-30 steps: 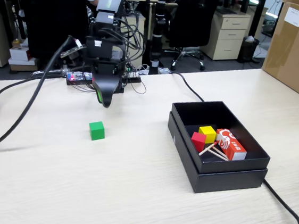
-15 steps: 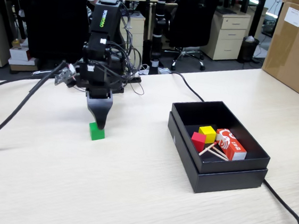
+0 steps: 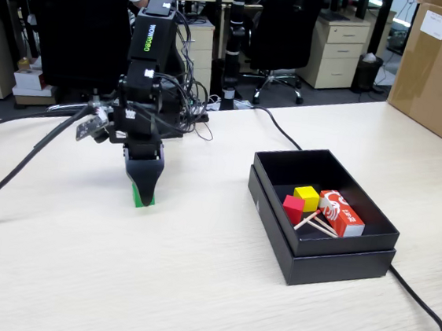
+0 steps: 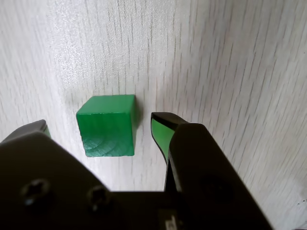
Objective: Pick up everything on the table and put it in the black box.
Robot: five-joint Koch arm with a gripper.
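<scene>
A green wooden cube (image 4: 108, 125) sits on the pale wood table. My gripper (image 4: 101, 123) is lowered over it with its jaws open, one on each side of the cube, with table showing on both sides between jaw and cube. In the fixed view the gripper (image 3: 142, 193) points straight down at the table and hides most of the cube (image 3: 139, 199). The black box (image 3: 273, 199) stands to the right and holds a red cube (image 3: 292, 208), a yellow cube (image 3: 306, 197), a red and white packet (image 3: 341, 212) and thin sticks (image 3: 316, 223).
A black cable (image 3: 24, 161) runs across the table on the left, another (image 3: 423, 309) leads off from the box at the right. A cardboard box (image 3: 440, 70) stands at the far right. Office chairs and desks are behind the table.
</scene>
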